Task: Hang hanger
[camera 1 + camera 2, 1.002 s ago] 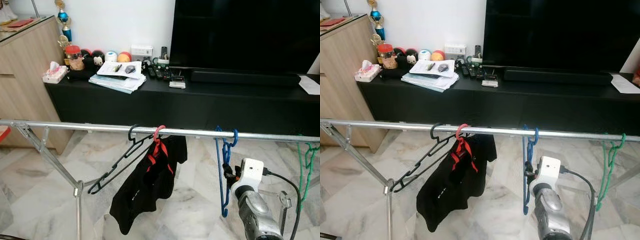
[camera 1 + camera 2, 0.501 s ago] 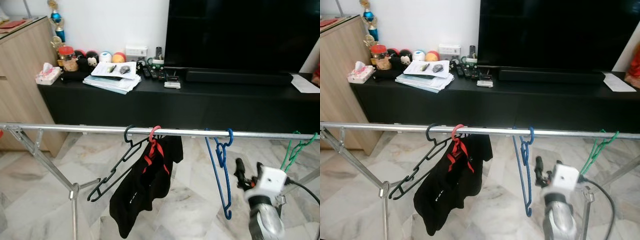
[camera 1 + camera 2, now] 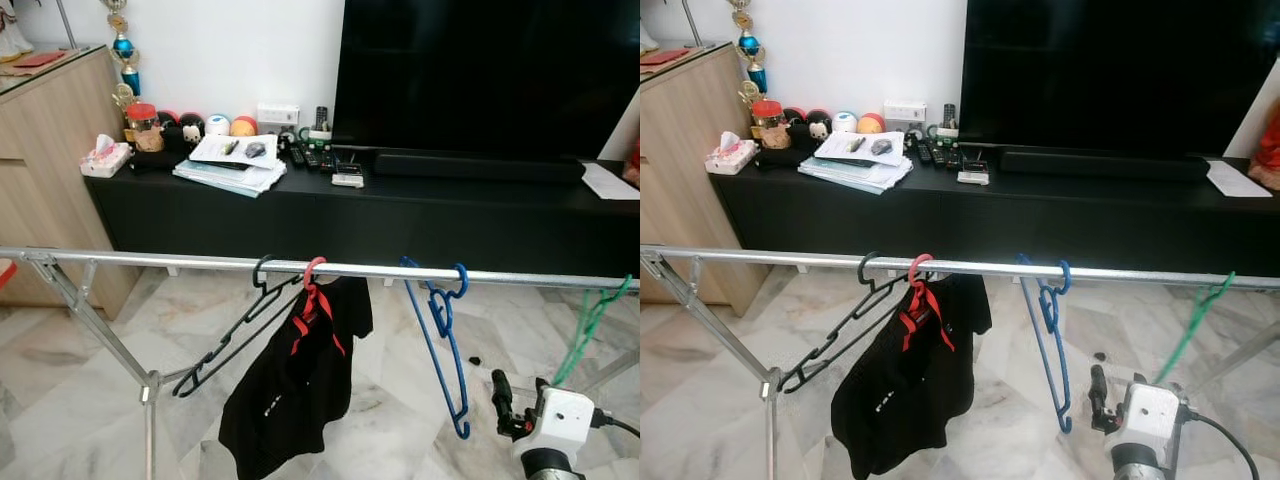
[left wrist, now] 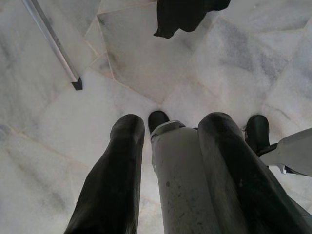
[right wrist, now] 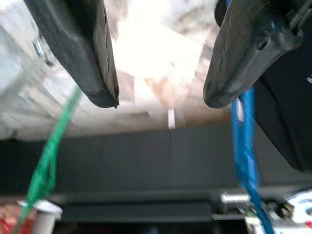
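A blue hanger [image 3: 441, 340] hangs by its hook on the silver drying-rack rail [image 3: 180, 258], swung a little askew. My right gripper [image 3: 500, 392] is low at the bottom right, below and to the right of that hanger, open and holding nothing. In the right wrist view its two black fingers [image 5: 78, 48] stand wide apart, with the blue hanger [image 5: 242, 141] beside one and a green hanger [image 5: 51, 146] beside the other. My left gripper [image 4: 170, 122] hangs idle over the marble floor, open.
On the rail a black hanger [image 3: 235, 330] hangs slanted, beside a red hanger carrying a black garment [image 3: 295, 395]. The green hanger [image 3: 590, 322] hangs at the far right. A black TV cabinet [image 3: 400, 215] stands behind the rack, a wooden cupboard [image 3: 40, 170] at left.
My right gripper was at the blue hanger a second ago; it has come away and moved off to the right, empty. The blue hanger stays on the rail, swinging.
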Robot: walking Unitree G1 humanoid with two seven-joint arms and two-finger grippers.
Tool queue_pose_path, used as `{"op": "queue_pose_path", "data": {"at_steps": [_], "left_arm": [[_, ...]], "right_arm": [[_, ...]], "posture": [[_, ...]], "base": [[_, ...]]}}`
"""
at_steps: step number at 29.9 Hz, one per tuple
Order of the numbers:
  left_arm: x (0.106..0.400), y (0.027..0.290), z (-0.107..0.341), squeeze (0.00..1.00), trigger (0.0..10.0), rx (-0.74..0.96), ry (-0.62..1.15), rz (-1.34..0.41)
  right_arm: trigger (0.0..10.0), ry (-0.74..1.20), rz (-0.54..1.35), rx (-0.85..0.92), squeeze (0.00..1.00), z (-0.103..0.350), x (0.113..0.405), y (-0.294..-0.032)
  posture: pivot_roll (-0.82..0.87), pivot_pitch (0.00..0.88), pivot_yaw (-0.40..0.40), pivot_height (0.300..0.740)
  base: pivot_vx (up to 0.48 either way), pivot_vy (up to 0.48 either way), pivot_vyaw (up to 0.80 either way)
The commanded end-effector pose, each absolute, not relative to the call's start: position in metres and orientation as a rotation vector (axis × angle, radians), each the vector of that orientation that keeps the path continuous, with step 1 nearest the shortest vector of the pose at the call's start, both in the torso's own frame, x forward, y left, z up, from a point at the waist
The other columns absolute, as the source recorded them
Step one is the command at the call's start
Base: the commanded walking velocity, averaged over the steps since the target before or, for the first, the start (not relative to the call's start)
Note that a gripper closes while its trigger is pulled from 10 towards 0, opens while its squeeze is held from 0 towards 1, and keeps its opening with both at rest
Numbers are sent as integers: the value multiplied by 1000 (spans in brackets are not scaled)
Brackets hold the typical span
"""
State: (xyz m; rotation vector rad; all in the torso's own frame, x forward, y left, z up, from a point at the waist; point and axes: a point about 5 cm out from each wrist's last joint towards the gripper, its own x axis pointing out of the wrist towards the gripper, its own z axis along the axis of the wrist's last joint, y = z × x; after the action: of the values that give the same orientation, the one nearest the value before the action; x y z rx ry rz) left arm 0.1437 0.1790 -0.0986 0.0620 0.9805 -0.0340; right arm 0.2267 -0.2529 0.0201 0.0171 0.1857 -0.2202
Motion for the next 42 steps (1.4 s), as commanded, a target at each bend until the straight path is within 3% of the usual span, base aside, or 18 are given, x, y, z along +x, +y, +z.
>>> {"op": "queue_pose_path", "data": {"at_steps": [1, 8, 16, 20, 31, 42], "left_arm": [[109, 156, -113, 0, 10000, 23, 1131, -106], [115, 157, -111, 0, 10000, 53, 1106, -114], [129, 178, -106, 0, 10000, 75, 1082, -44], [142, 191, -100, 0, 10000, 66, 1054, 0], [173, 203, -86, 0, 10000, 120, 988, -28], [156, 199, -93, 0, 10000, 96, 1022, -14]], "right_arm": [[10000, 265, -234, 33, 0, 5, 222, -253], [10000, 380, -257, 100, 0, -17, 223, -245], [10000, 646, -200, 131, 0, -51, 219, -218], [10000, 753, -182, 127, 0, -63, 211, -206], [10000, 872, -116, 110, 0, -75, 201, -186], [10000, 928, -135, 126, 0, -85, 178, -193]], "posture": [[-6, 0, -129, 740], [39, 0, -115, 740], [59, 0, -96, 740], [47, 0, -38, 740], [32, 0, 8, 740], [-5, 0, 6, 740]], "base": [[0, 0, 0], [0, 0, 0], [0, 0, 0], [0, 0, 0], [0, 0, 0], [0, 0, 0]]}}
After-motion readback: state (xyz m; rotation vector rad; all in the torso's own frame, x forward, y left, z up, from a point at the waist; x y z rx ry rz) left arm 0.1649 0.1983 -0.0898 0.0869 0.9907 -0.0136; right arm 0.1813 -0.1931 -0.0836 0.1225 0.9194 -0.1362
